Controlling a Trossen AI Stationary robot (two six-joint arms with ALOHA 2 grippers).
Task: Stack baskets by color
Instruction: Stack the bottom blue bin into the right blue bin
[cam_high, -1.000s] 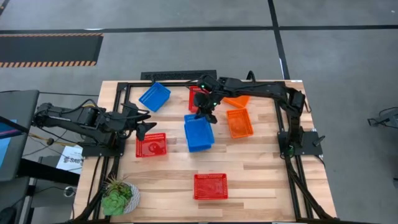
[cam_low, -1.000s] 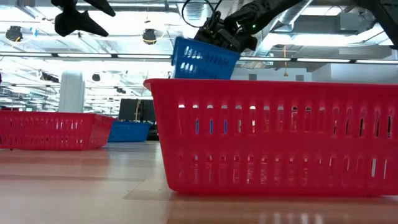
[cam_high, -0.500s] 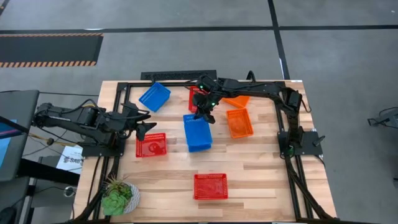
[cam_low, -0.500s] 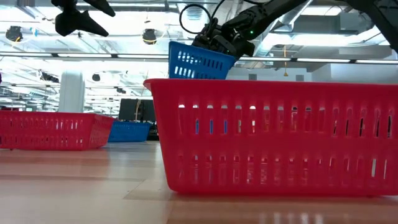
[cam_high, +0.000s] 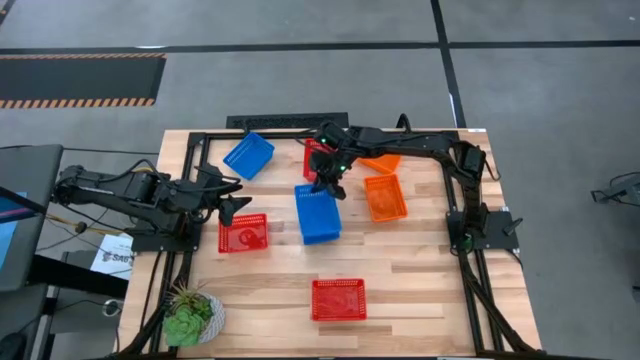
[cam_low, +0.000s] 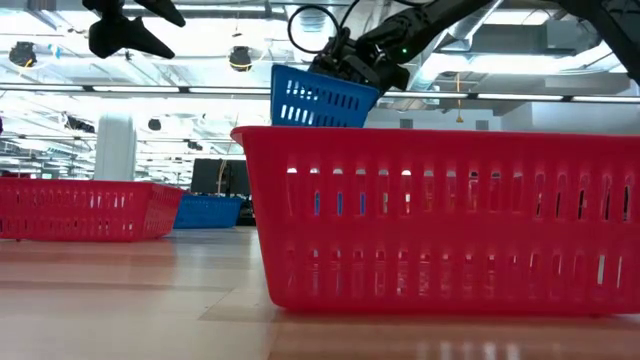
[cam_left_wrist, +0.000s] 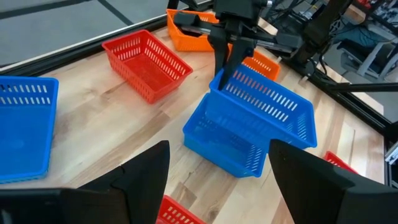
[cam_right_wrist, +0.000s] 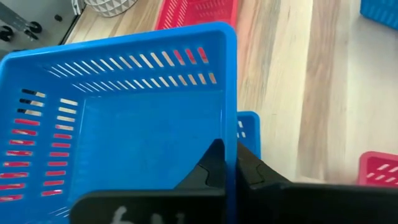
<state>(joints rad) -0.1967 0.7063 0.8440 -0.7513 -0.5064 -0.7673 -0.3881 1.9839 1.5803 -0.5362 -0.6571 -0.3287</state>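
Observation:
My right gripper (cam_high: 328, 185) is shut on a blue basket (cam_left_wrist: 267, 106), which hangs tilted over a second blue basket (cam_left_wrist: 217, 146) standing on the table's middle. Whether the two touch I cannot tell. A third blue basket (cam_high: 248, 155) lies at the far left. Red baskets sit at the left (cam_high: 242, 232), near the front edge (cam_high: 338, 298) and behind my right gripper (cam_high: 315, 152). Two orange baskets (cam_high: 385, 197) lie at the right. My left gripper (cam_high: 235, 205) stays open above the left red basket, holding nothing. My right gripper pinches the basket's wall at its rim (cam_right_wrist: 231, 146), close to the far right corner, with one finger (cam_right_wrist: 214, 165) inside the basket and the other (cam_right_wrist: 250, 171) outside. The fingers slant down from the table's far side. The basket hangs tilted.
A green potted plant (cam_high: 190, 318) stands at the near left corner. A black frame (cam_high: 200, 140) edges the tabletop. Bare wood lies between the middle blue baskets and the front red basket, and at the near right.
The held blue basket has drifted a little toward the table's left and come slightly nearer level, still in my right gripper's hold. Nothing else has moved.

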